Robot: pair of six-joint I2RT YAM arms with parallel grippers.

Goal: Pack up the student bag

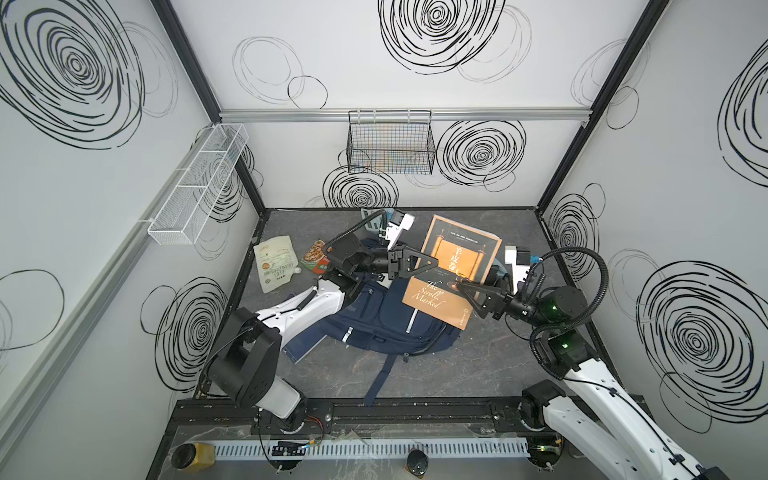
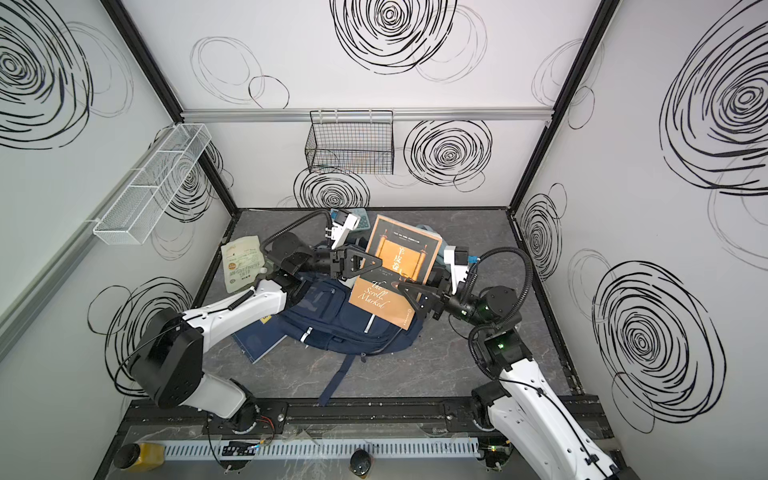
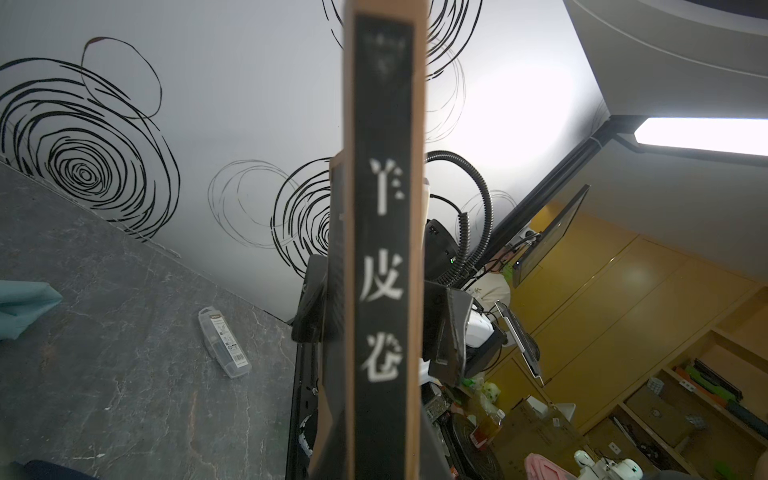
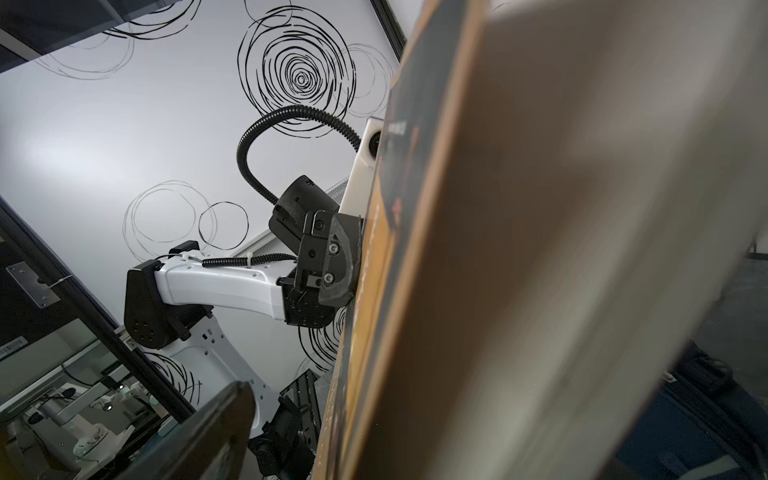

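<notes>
The dark marbled desk [image 1: 478,374] carries the bag [image 1: 386,320], which lies flat in the middle between the two arms, with one strap [image 1: 382,382] trailing toward the front edge. It is soft navy cloth and looks slack. It is likely light, but it will sag and fold under any push, and a zip mouth probably closes on itself unless one side is held up. The firmer places to grip look like the zip edge or the root of a strap, not the loose panels. No open mouth shows from above.

Over the side of the bag nearer the right arm, a thick book [image 1: 453,270] hangs tilted in the air. It is stiff and probably the heaviest thing here. Its smooth cover may slide in a shallow pinch, so a deep hold near the spine suits it.

The left gripper [image 1: 432,264] is clenched on the book. In the left wrist view the spine [image 3: 384,249] runs between its fingers [image 3: 309,307]. The right gripper [image 1: 465,286] sits at the opposite edge, released, with one of its fingers [image 4: 199,432] clear of the cover.
</notes>
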